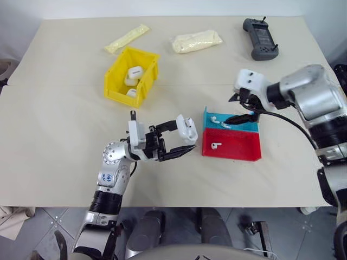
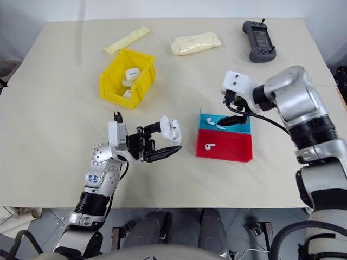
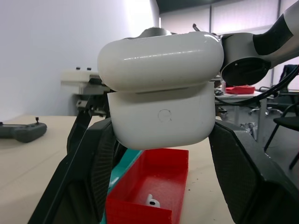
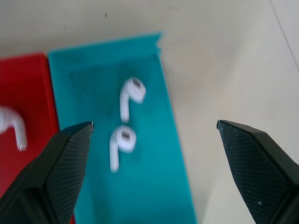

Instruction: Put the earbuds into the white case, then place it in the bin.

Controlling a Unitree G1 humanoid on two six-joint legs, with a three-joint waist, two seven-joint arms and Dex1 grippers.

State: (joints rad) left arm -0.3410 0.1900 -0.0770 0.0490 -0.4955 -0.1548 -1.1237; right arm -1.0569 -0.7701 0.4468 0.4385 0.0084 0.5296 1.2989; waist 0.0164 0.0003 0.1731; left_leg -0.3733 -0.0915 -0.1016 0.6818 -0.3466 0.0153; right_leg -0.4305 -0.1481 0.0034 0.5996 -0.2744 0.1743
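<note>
I'm gripping the white case (image 1: 186,129) tight in the left gripper (image 1: 183,142), raised off the table just left of the red tray (image 1: 233,146). I'm hovering the right gripper (image 4: 154,154), fingers spread wide and empty, over two earbuds (image 4: 125,122) lying in the blue tray (image 4: 154,186). The bin (image 1: 116,73) is sitting far left.

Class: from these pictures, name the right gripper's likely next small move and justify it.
Probably lower the open right gripper onto one of the two earbuds in the blue tray and close; the left gripper already holds the white case.
</note>
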